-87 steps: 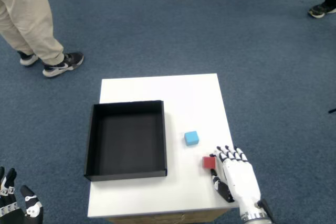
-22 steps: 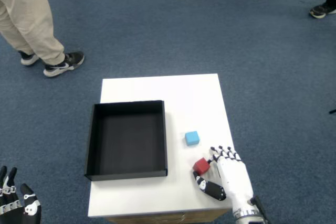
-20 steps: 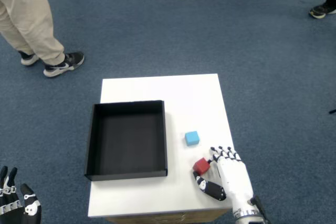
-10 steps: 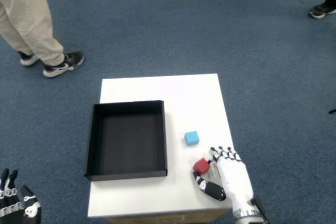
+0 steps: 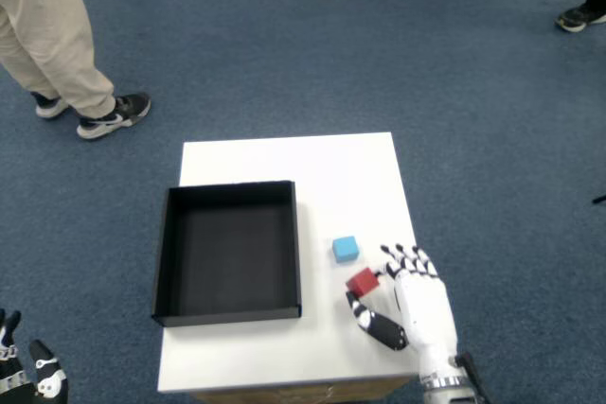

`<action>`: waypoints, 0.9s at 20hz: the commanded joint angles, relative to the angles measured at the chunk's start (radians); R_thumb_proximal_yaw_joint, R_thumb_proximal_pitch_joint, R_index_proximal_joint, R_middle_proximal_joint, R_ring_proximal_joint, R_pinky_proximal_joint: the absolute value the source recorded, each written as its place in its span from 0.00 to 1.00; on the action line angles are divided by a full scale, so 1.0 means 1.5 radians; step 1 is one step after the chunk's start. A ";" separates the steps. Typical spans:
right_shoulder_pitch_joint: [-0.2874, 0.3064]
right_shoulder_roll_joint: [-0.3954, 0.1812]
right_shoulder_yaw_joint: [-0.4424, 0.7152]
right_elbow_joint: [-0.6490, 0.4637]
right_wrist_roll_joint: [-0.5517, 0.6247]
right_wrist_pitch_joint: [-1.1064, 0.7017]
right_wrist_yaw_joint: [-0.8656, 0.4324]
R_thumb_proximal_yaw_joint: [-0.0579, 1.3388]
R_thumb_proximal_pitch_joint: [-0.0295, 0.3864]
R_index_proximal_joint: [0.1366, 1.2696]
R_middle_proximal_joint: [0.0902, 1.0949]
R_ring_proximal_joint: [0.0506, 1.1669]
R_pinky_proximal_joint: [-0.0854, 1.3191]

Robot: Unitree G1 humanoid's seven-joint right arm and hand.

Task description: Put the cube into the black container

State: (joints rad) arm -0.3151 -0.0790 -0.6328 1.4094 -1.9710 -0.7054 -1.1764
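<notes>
The black container (image 5: 227, 251) sits on the left half of the white desk (image 5: 312, 166), and from here its floor looks bare, nothing inside. Just to its right, past the right wall, lies a blue cube (image 5: 346, 249) flat on the desk. Below that, further from the container's right wall, a red cube (image 5: 363, 282) sits between the thumb and the fingers (image 5: 401, 258) of the right hand (image 5: 413, 306). The fingers curl around it and seem to be touching it; whether they actually grip it or it rests on the desk, I cannot tell. A person's legs and shoes (image 5: 114, 115) stand on the blue carpet beyond the container's far left corner.
</notes>
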 commanded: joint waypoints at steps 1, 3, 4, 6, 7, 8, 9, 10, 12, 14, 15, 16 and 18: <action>-0.044 -0.011 0.043 -0.043 -0.006 -0.086 -0.122 0.90 0.50 0.84 0.18 0.14 0.11; -0.054 -0.014 0.075 -0.053 -0.005 -0.108 -0.172 0.90 0.49 0.84 0.18 0.14 0.11; -0.058 -0.016 0.090 -0.056 -0.004 -0.112 -0.194 0.90 0.49 0.84 0.18 0.14 0.11; -0.067 -0.017 0.123 -0.063 -0.005 -0.122 -0.240 0.90 0.48 0.84 0.18 0.14 0.10; -0.076 -0.018 0.156 -0.077 -0.005 -0.141 -0.277 0.90 0.47 0.84 0.18 0.13 0.10; -0.081 -0.018 0.172 -0.089 -0.004 -0.155 -0.291 0.90 0.47 0.84 0.18 0.13 0.10; -0.088 -0.018 0.201 -0.119 0.001 -0.187 -0.303 0.90 0.47 0.85 0.18 0.13 0.09; -0.090 -0.017 0.218 -0.140 0.008 -0.207 -0.305 0.90 0.47 0.85 0.18 0.13 0.09; -0.091 -0.018 0.249 -0.180 0.034 -0.232 -0.301 0.90 0.46 0.85 0.17 0.12 0.08; -0.088 -0.017 0.273 -0.198 0.057 -0.236 -0.297 0.90 0.46 0.85 0.17 0.12 0.06; -0.088 -0.017 0.285 -0.203 0.065 -0.235 -0.296 0.89 0.46 0.85 0.17 0.11 0.05; -0.089 -0.016 0.304 -0.212 0.075 -0.235 -0.294 0.89 0.46 0.84 0.17 0.11 0.05; -0.097 -0.015 0.350 -0.230 0.100 -0.238 -0.282 0.90 0.46 0.84 0.16 0.11 0.04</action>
State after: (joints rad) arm -0.4110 -0.0964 -0.1148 1.1212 -1.8699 -1.0295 -1.5826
